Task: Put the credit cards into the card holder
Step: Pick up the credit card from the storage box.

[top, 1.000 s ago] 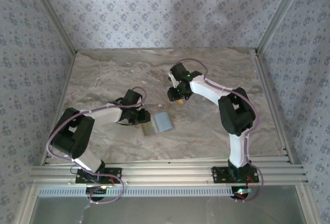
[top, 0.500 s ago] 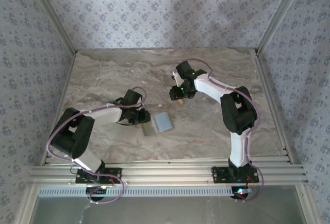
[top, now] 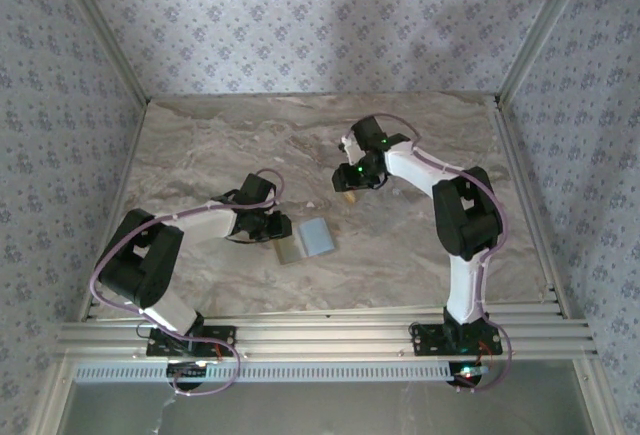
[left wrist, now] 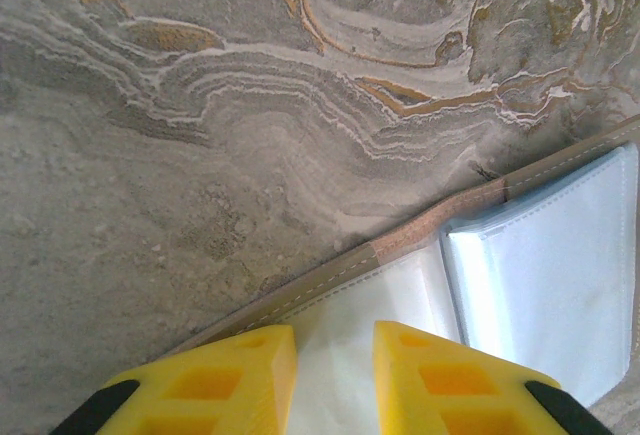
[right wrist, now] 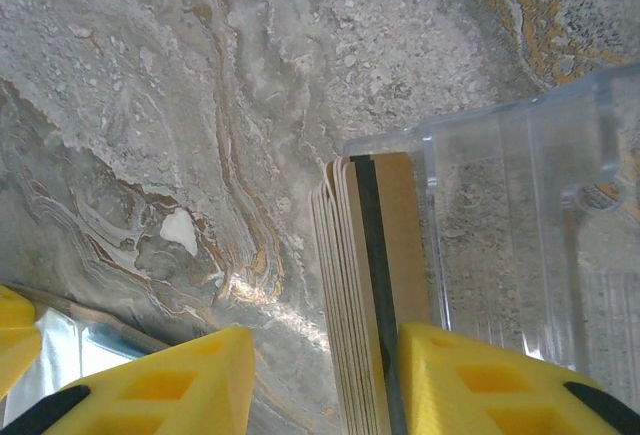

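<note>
- The holder (top: 318, 237) lay open near the middle of the table (top: 200, 145), a little toward the near edge, with its pale sleeves facing up.
- The left gripper (top: 272, 225) sat on the holder's left leaf. Its jaws stood narrow with the sleeve showing between them. I could not tell whether it pinched the leaf or only pressed on it.
- The cards (right wrist: 365, 285) stood on edge as a stack against a clear stand (right wrist: 520, 215), just beyond the holder and to its right, not touching it.
- The right gripper (right wrist: 325, 340) straddled the stack with its jaws fairly wide. One jaw was just beside the outermost card and the other stood off over bare table. It held nothing yet.
- The step in hand looked like the pick of a card.
- To do it well, the jaw by the stand should slip between the card and the clear wall rather than ride onto the wall.
- The free jaw should meet the stack squarely, so the thin cards do not fan or tip.
- The lift should go straight up, or the light stand may be dragged along.
- The whole stack might come away at once, so the left gripper would need to keep the holder flat and open.
</note>
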